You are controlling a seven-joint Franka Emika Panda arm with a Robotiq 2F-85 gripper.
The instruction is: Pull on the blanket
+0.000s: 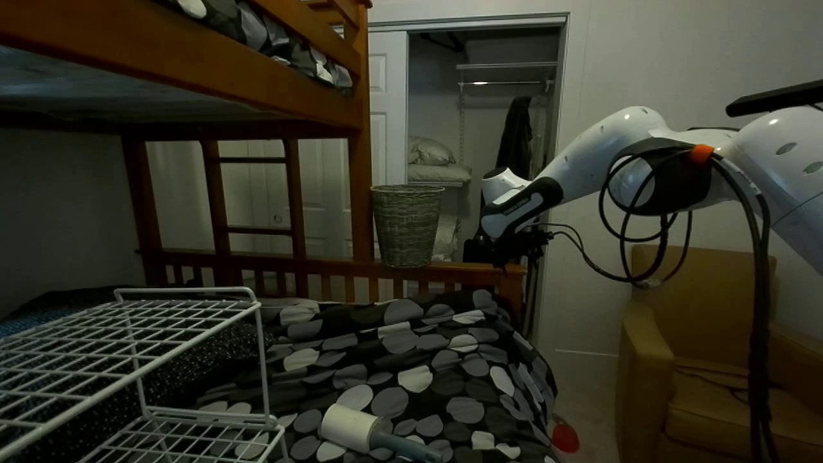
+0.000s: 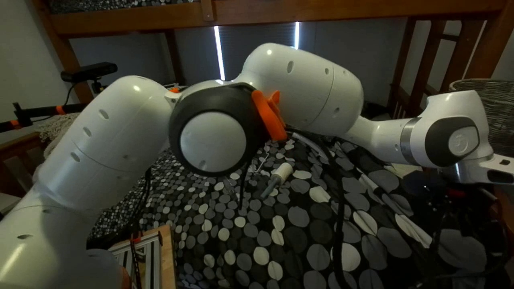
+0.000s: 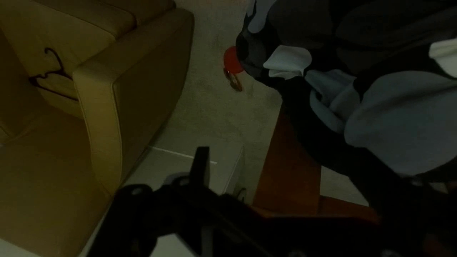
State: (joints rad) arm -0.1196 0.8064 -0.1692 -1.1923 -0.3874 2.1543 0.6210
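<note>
The blanket (image 1: 443, 366), black with grey and white rounded spots, covers the lower bunk and hangs over its side in both exterior views (image 2: 297, 216). In the wrist view its folded edge (image 3: 400, 121) fills the upper right. My dark gripper (image 1: 517, 247) is above the corner of the bed's end rail, near the blanket's far corner; it also shows dimly in an exterior view (image 2: 453, 200). In the wrist view the gripper (image 3: 291, 167) has floor and wood between its fingers, so it is open. Its right finger merges with the dark blanket edge; I cannot tell whether they touch.
A wooden end rail (image 1: 450, 270) with a wicker basket (image 1: 408, 228) stands behind the blanket. A white wire rack (image 1: 186, 328) and a white roller (image 1: 350, 427) are on the bed. A tan armchair (image 1: 707, 399) stands beside it. A red object (image 3: 232, 60) is on the floor.
</note>
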